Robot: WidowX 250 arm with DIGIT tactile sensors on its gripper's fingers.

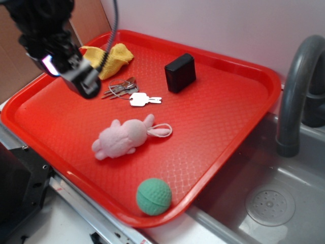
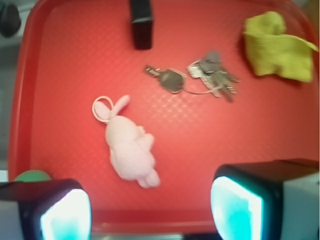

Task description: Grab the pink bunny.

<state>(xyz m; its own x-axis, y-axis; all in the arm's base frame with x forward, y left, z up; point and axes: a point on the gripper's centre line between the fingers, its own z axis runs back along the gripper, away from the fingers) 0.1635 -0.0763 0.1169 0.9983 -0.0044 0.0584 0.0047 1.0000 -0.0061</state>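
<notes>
Here my hand [image 2: 150, 205] hangs with fingers apart and empty above the red plastic tray [image 1: 228, 127], the small pale pink plush bunny [image 2: 131, 149] lying on the tray, away from them.

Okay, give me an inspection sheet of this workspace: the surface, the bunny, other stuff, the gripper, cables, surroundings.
Surface: red tray, textured, holding every item.
Job's things: pink bunny lying on its side near the tray's middle, cord loop at its ear end, touching nothing else.
Clutter: green ball near the tray's front rim; keys; black box; yellow cloth in a back corner.
Grippers: gripper open, empty, raised above the tray apart from the bunny.
Cables: black cable running up from the arm.
Surroundings: grey sink with faucet beside the tray; pale wall behind.
</notes>
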